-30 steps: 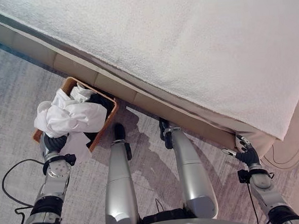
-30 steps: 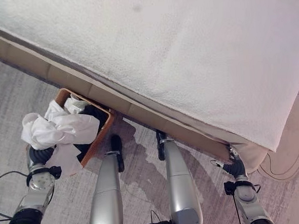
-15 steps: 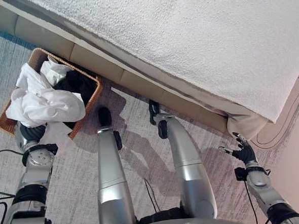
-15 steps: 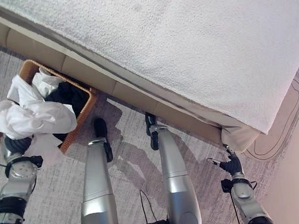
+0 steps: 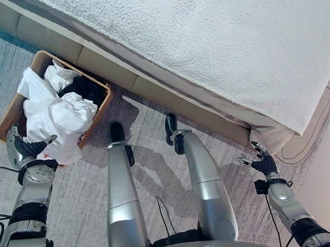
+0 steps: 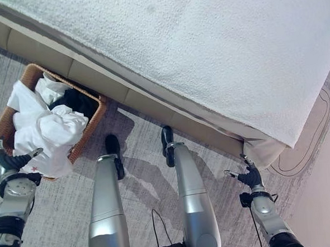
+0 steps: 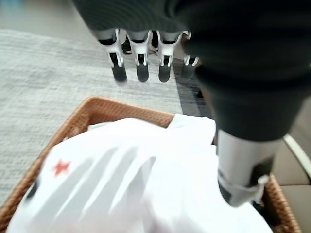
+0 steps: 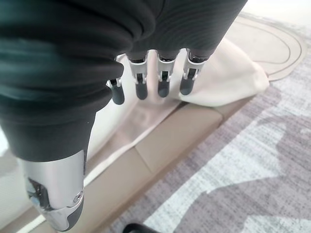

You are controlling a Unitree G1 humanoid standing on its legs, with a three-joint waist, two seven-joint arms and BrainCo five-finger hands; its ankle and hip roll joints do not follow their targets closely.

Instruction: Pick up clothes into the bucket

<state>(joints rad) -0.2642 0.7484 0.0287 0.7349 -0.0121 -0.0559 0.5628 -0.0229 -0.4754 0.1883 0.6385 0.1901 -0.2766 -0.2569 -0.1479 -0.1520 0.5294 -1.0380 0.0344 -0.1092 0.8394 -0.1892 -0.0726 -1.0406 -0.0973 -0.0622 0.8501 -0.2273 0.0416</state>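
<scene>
Now that the left hand (image 5: pixel 22 150) has let go, fingers (image 7: pixel 141 68) straight and empty, the white shirt (image 5: pixel 57 121) lies heaped in the wicker basket (image 5: pixel 97 113); right hand (image 5: pixel 264 165) hangs open by the bed (image 5: pixel 216 47). Drop looks done.

white clothes (image 5: pixel 55 116), brown wicker bucket (image 5: pixel 97 113)

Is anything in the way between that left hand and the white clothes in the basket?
Nothing visible. The left hand, fingers straight, hangs just above the white clothes, which lie heaped in the wicker basket and spill over its near rim.
</scene>
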